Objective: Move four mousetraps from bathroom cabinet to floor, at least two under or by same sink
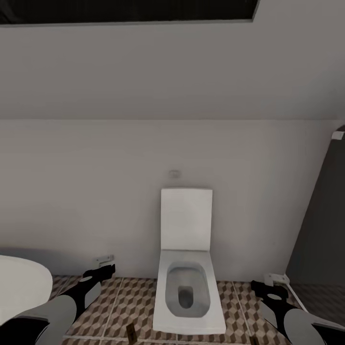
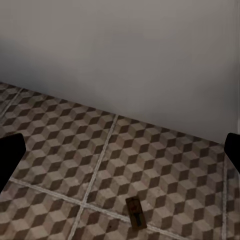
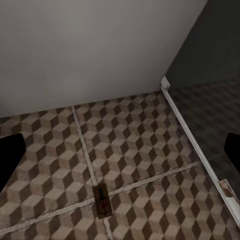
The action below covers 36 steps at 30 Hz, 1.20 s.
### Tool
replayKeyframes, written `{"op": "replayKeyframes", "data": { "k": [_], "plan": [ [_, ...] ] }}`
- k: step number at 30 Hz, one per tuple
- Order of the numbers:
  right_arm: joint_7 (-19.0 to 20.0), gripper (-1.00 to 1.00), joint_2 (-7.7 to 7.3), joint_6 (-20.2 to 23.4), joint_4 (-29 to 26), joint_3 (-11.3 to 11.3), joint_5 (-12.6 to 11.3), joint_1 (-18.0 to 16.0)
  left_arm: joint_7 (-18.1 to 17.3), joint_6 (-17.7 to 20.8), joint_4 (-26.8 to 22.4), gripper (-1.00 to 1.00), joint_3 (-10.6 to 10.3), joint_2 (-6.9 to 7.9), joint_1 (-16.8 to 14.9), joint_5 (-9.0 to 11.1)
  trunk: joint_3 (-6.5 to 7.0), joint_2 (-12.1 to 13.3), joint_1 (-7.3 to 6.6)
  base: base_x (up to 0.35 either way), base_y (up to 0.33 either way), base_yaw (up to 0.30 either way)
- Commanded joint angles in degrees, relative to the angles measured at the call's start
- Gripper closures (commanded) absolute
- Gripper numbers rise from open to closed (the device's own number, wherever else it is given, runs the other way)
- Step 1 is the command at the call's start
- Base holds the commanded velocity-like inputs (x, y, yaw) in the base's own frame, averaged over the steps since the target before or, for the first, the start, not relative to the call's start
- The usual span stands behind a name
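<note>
Unlabelled mousetraps (image 2: 136,212) (image 3: 102,201) on bathroom floor (image 1: 129,302)

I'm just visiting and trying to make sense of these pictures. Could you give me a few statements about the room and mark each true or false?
1. The toilet has its lid raised. True.
2. A mousetrap lies flat on the patterned floor. True.
3. The left gripper holds a mousetrap. False: nothing sits between its fingers.
4. The floor is plain white tile. False: it bears a brown and beige cube pattern.
5. The right wrist view shows a mousetrap beside a grout line. True.
</note>
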Motion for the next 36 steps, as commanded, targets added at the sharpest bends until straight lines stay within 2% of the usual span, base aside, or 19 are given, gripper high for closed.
{"op": "replayKeyframes", "data": {
  "k": [1,12,36],
  "plan": [
    [-0.03,-1.00,0.00,-0.36,0.18,-0.46,0.35,-0.08,0.17,-0.16,0.03,-1.00,-0.49,0.00,-0.04,0.44,0.12,0.38,-0.23,0.000,0.000,0.000],
    [0.15,-1.00,0.02,-0.32,0.18,-0.46,0.33,0.00,0.13,-0.18,0.12,-1.00,-0.49,-0.03,-0.04,0.44,2.09,4.79,-2.65,0.000,0.000,0.000],
    [0.06,-1.00,0.63,-0.41,0.18,-0.46,0.38,1.39,0.12,-0.37,1.66,-1.00,-0.49,-1.38,-0.04,0.36,6.40,14.42,-7.92,0.000,0.000,0.000]
  ]
}}
